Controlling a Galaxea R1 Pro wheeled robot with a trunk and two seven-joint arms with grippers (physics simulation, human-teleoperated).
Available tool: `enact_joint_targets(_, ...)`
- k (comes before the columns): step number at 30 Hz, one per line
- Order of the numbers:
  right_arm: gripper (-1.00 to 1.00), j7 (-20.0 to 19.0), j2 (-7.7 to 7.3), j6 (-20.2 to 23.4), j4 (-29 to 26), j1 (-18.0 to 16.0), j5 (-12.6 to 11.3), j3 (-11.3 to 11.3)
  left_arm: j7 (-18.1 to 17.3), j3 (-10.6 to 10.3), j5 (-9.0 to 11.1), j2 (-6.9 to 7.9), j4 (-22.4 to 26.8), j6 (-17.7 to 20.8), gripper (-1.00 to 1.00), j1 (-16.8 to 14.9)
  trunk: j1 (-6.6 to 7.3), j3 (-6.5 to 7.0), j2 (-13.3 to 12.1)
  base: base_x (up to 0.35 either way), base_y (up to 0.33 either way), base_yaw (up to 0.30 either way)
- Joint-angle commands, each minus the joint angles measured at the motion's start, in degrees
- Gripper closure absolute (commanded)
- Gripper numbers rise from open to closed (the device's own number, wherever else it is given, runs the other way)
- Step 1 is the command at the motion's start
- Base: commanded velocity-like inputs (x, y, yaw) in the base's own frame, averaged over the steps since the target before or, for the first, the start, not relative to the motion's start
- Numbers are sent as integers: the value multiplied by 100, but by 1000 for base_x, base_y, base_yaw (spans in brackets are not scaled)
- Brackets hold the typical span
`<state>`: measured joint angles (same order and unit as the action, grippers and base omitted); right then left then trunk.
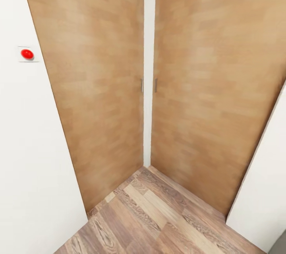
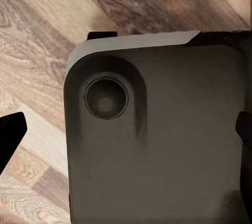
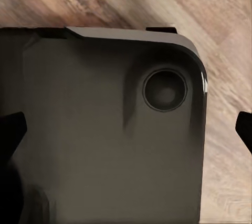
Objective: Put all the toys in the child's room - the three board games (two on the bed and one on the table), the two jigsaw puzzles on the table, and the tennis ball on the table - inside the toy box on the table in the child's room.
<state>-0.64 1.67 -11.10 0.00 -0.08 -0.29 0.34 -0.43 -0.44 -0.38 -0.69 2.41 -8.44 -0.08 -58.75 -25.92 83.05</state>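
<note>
The toys, the toy box, the table and the bed are out of view. I face a corner with two closed wooden doors. My left gripper (image 2: 126, 132) hangs open over the robot's dark base (image 2: 157, 150), its black fingertips (image 2: 11, 132) spread wide with nothing between them. My right gripper (image 3: 126, 129) is open too, above the same dark base (image 3: 94, 140), and it holds nothing.
The left wooden door (image 1: 95, 87) and the right wooden door (image 1: 214, 87) meet at a narrow white strip, each with a small handle (image 1: 141, 85). A red button (image 1: 27, 53) sits on the white wall at left. Wood-plank floor (image 1: 159, 222) lies below.
</note>
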Motion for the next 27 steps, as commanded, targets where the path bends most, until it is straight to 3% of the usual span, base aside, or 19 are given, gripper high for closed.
enact_joint_targets(1,-100,-7,0,-20,0,-1,-5,1,-12,-6,-5,4,-1,-17,-100,-1,2,-1,3,-253,0,-268)
enact_joint_targets(27,-100,-7,0,-24,0,-1,-40,-16,-24,-9,-8,7,4,-18,-100,-1,2,86,3,-79,0,-272)
